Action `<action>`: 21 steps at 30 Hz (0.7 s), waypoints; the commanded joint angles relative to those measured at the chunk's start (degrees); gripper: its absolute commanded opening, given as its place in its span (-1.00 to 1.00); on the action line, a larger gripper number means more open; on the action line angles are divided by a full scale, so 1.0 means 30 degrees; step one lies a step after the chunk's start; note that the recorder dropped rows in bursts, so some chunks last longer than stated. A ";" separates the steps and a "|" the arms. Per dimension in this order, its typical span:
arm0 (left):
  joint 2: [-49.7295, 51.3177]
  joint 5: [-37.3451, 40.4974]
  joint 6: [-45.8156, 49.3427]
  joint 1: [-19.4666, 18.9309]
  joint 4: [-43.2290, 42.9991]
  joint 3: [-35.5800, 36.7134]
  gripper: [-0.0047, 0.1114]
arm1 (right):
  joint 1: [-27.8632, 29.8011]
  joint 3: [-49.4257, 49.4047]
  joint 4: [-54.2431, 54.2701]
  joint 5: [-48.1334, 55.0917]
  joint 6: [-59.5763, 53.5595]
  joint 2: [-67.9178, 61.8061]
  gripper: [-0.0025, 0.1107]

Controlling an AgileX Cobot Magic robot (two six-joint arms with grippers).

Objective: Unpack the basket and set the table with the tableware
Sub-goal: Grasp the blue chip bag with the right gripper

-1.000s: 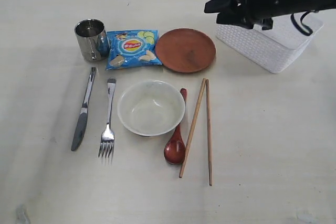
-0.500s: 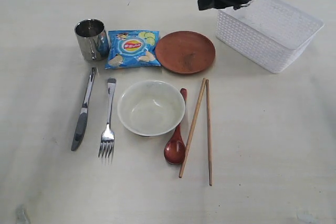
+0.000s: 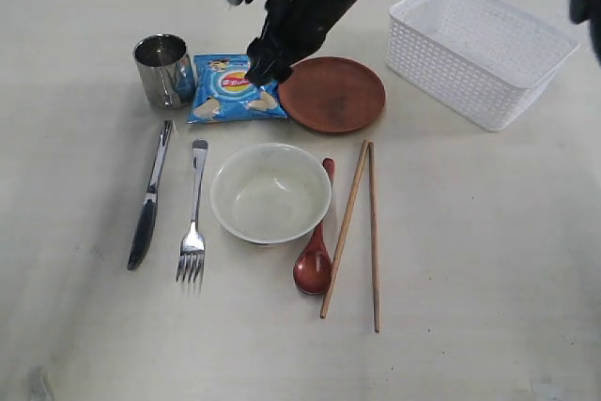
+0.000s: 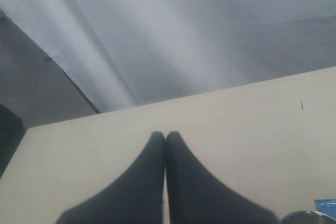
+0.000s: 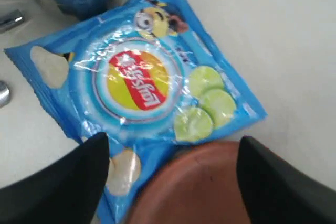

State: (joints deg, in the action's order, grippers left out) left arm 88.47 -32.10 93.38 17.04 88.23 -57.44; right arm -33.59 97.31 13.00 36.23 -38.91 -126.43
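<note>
Right arm has swung off the basket and leftward along the worktop's far edge. Its hand now hangs over the blue snack packet and the brown plate's rim, fingers spread wide, holding nothing. Left hand sits back at the far left corner, fingers pressed together, empty.

- Worktop: pale, plain.
- Basket: white lattice, toward the far right corner, set at an angle.
- Plate: mid-worktop, toward the far edge, just beside the packet.
- Bowl: cream, centre.
- Cup: steel, upright, just left of the packet.
- Chopsticks: right of the bowl, far ends together, near ends apart.
- Knife, fork: left of the bowl, side by side.
- Spoon: against the bowl's right side.
</note>
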 commanded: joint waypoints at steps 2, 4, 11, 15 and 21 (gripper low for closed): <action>-0.0081 -0.0406 0.0097 0.0066 0.0317 0.0111 -0.92 | -0.1350 0.0636 -0.2495 -0.1917 -0.0022 -0.1521 0.22; -0.0081 -0.0406 0.0153 0.0066 0.0317 0.0111 -0.92 | -0.1621 0.0636 -0.2822 -0.2456 -0.0022 -0.1940 0.22; -0.0081 -0.0406 0.0153 0.0066 0.0317 0.0111 -0.92 | -0.1928 0.0636 -0.2822 -0.2959 -0.0022 -0.2700 0.18; -0.0081 -0.0283 0.0153 0.0066 0.0317 0.0111 -0.92 | -0.1928 0.0636 -0.2822 -0.2764 -0.0022 -0.2878 -0.20; -0.0081 -0.0283 0.0153 0.0066 0.0317 0.0111 -0.92 | -0.1928 0.0636 -0.2822 -0.2460 0.0116 -0.2878 -0.77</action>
State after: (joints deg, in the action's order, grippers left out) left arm 88.47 -32.91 93.70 17.04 88.67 -57.44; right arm -39.63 99.78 5.26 26.70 -38.91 -133.97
